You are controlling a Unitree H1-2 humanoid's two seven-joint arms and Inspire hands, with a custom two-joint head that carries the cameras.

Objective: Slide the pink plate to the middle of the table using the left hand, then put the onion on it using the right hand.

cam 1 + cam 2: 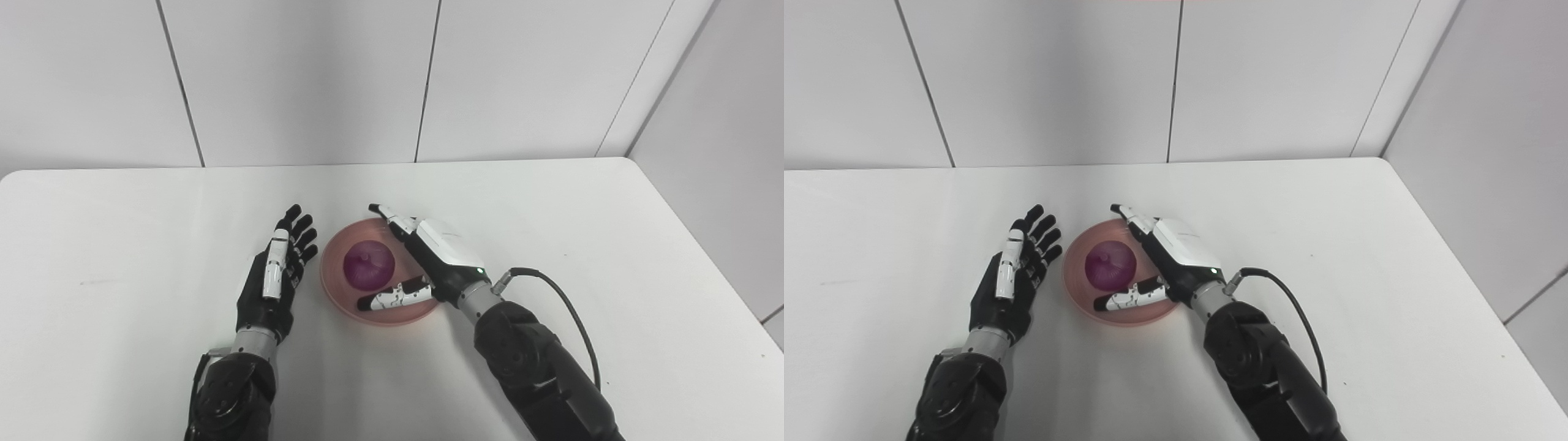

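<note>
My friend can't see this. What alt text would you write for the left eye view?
A purple onion sits on a pink plate near the middle of a white table, with the robot's right hand open around it, thumb in front and fingers behind. The left hand rests open just left of the plate, apart from it.

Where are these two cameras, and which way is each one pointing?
Left eye view: on the robot's head, looking down at the white table; both arms rise from the bottom edge, left hand open beside the pink plate.
Right eye view: beside it, a little to the right, same downward look; right hand over the plate, fingers spread around the onion.
Shared: the same scene throughout, slightly shifted sideways.
</note>
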